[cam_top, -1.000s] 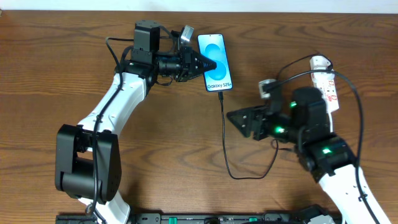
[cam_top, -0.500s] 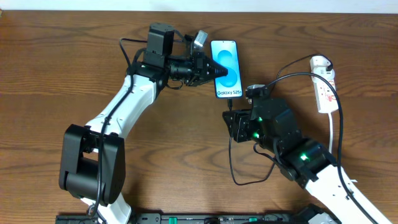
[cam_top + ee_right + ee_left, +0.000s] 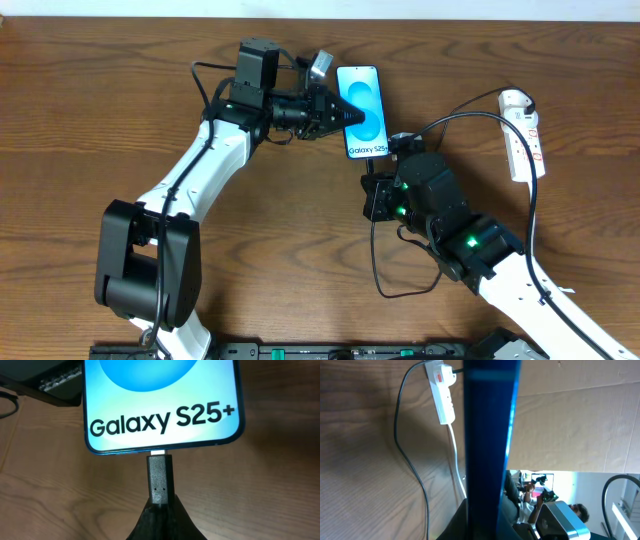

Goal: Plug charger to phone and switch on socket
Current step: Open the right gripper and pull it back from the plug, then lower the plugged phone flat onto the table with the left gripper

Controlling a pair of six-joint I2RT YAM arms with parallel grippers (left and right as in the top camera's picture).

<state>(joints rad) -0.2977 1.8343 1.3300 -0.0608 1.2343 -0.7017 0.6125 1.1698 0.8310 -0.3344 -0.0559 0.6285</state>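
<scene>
The phone is held up over the table's back centre, its blue screen reading "Galaxy S25+". My left gripper is shut on the phone's left side. In the left wrist view the phone appears as a dark blue band between the fingers. My right gripper is shut on the charger's black plug just below the phone. A sliver of the plug's silver tip shows at the phone's bottom edge. The black cable loops down and back up to the white socket at the right.
The socket with its white cord and the black cable lies on the wood in the left wrist view. My right arm covers part of the cable loop. A small silver block sits on the left gripper.
My right gripper moved left and up to the phone's bottom edge and shut on the plug. The left arm shifted the phone slightly right, then held still.
</scene>
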